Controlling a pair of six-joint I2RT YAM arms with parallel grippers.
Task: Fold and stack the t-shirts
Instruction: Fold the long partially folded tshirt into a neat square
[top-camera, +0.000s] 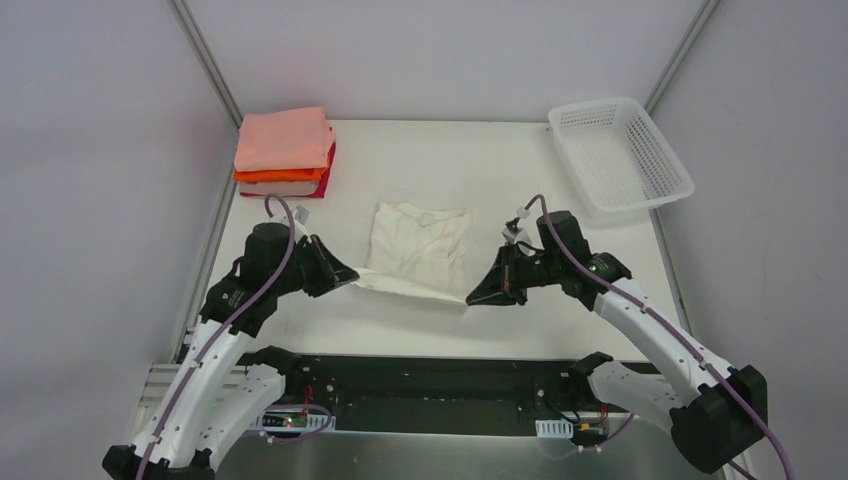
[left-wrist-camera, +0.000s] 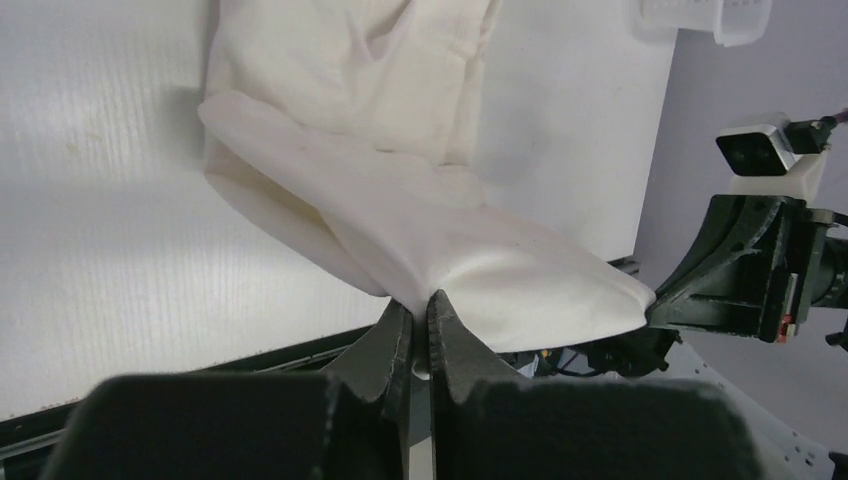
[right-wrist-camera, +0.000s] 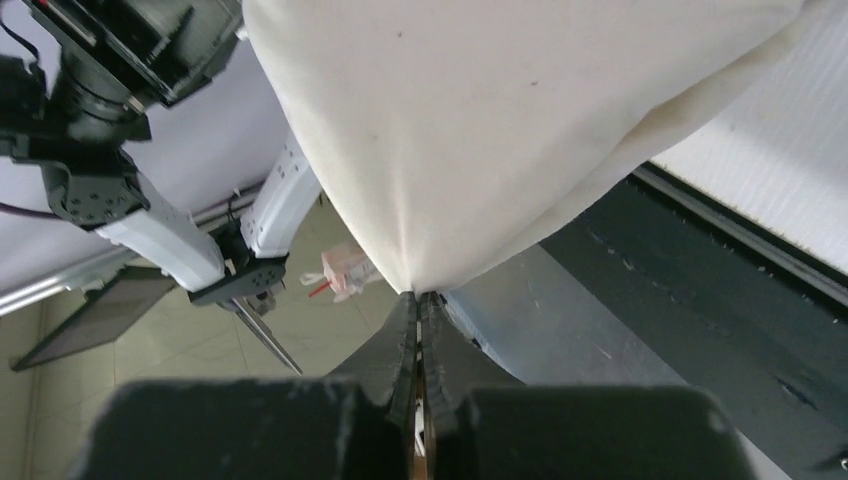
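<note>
A cream-white t-shirt (top-camera: 420, 248) lies partly folded at the table's middle, its near edge lifted and stretched between both grippers. My left gripper (top-camera: 352, 274) is shut on the shirt's near-left corner; in the left wrist view the cloth (left-wrist-camera: 450, 250) runs out from the closed gripper (left-wrist-camera: 422, 300). My right gripper (top-camera: 473, 296) is shut on the near-right corner, and the right wrist view shows the fabric (right-wrist-camera: 480, 120) fanning up from the pinched gripper (right-wrist-camera: 417, 296). A stack of folded t-shirts (top-camera: 284, 150), salmon-pink on top over orange, white and crimson, sits at the far left.
A white plastic lattice basket (top-camera: 620, 155) stands at the far right corner. Bare white table (top-camera: 430, 160) lies between the stack and the basket. The black frame edge (top-camera: 420, 375) runs along the near side.
</note>
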